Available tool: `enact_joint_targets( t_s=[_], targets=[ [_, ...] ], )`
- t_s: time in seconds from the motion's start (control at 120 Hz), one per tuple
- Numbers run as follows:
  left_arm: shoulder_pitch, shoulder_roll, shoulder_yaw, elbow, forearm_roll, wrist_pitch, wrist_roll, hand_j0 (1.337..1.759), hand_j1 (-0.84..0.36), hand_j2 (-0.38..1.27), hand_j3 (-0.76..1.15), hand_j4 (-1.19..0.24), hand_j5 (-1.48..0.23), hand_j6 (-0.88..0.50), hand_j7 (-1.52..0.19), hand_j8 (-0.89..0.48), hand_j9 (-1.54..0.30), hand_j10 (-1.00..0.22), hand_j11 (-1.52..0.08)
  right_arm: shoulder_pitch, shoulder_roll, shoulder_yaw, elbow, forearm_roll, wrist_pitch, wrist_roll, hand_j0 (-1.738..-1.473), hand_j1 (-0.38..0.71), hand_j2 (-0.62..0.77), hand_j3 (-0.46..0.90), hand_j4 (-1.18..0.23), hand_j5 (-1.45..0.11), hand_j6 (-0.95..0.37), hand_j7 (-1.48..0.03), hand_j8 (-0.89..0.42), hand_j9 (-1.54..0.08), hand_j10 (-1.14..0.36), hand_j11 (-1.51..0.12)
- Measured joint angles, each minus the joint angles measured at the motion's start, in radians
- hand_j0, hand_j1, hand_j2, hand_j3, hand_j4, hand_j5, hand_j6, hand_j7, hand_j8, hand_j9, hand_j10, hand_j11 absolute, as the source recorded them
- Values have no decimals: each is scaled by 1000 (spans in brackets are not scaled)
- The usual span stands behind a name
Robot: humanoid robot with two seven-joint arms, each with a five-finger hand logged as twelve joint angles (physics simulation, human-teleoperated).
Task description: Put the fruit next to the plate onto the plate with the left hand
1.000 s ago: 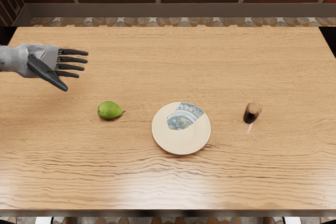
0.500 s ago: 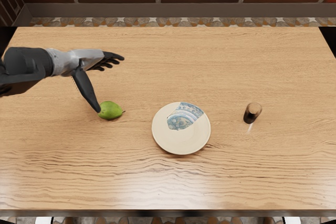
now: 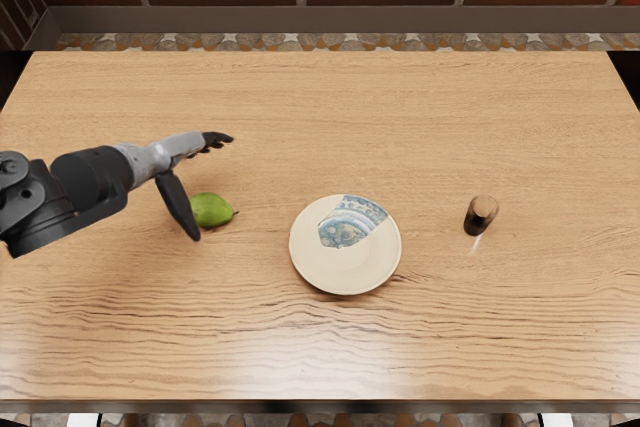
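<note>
A green pear [image 3: 213, 210] lies on the wooden table, just left of a cream plate [image 3: 345, 244] with a blue patterned patch. My left hand [image 3: 190, 172] reaches in from the left and hovers over the pear's left side. Its fingers are spread: the thumb [image 3: 181, 207] points down in front of the pear's left end, and the other fingers [image 3: 214, 139] stretch out behind and above it. Nothing is held. The right arm is out of view.
A small dark glass [image 3: 480, 215] stands to the right of the plate. A brick wall with a ledge runs along the table's far edge [image 3: 320, 47].
The left arm has come further in and lower, from the far left towards the pear. The thumb now hangs beside the pear. Pear, plate and glass have not moved.
</note>
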Motion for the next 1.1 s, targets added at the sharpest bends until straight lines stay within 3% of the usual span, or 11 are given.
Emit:
enact_joint_targets(
  t_s=[0.358, 0.75, 1.1],
  targets=[
    [-1, -32, 65, 1, 45, 91, 0, 1658, 181, 31, 0, -145, -185, -146, -185, -146, -185, -145, -184, 0, 0, 0, 0, 0, 0, 0, -1658, -331, -3, 0, -15, -20, -15, -20, -15, -20, -15, -20],
    [9, -29, 97, 2, 48, 98, 0, 1658, 1, 61, 0, -295, -380, -296, -380, -296, -380, -295, -380, 0, 0, 0, 0, 0, 0, 0, -1658, -331, -3, 0, -15, -20, -15, -20, -15, -20, -15, -20],
    [34, -31, 114, 0, 87, 227, 0, 1658, -69, 73, 0, -353, -456, -354, -456, -354, -456, -353, -456, 0, 0, 0, 0, 0, 0, 0, -1658, -331, -3, 0, -15, -20, -15, -20, -15, -20, -15, -20]
  ],
)
